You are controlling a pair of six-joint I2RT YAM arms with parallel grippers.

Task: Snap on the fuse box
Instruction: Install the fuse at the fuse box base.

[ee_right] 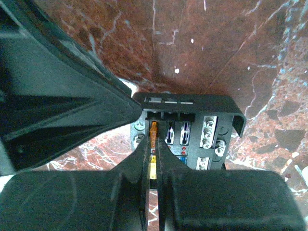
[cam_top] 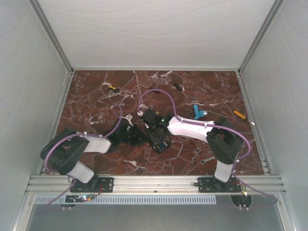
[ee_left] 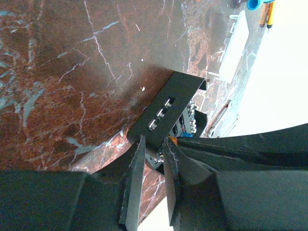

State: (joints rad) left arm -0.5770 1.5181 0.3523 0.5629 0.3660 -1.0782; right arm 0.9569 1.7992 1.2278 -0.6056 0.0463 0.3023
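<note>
The black fuse box (cam_top: 161, 139) lies open in the middle of the table, with orange and blue fuses inside. My left gripper (ee_left: 153, 153) is shut on the box's near wall (ee_left: 166, 108); in the top view the left gripper (cam_top: 137, 132) is at the box's left side. My right gripper (ee_right: 154, 144) reaches over the fuse box (ee_right: 211, 108) from the right, its fingers closed on an orange fuse (ee_right: 154, 129) in the left slot. The clear lid (ee_left: 236, 43) lies apart on the table, hidden in the top view (cam_top: 127, 117) under my right arm.
A blue plastic piece (cam_top: 198, 111) and a yellow-handled tool (cam_top: 239, 114) lie at the back right. Another small tool (cam_top: 111, 88) lies at the back left, a dark piece (cam_top: 177, 86) at the back centre, a metal part (cam_top: 208, 159) near the right base. Grey walls enclose the table.
</note>
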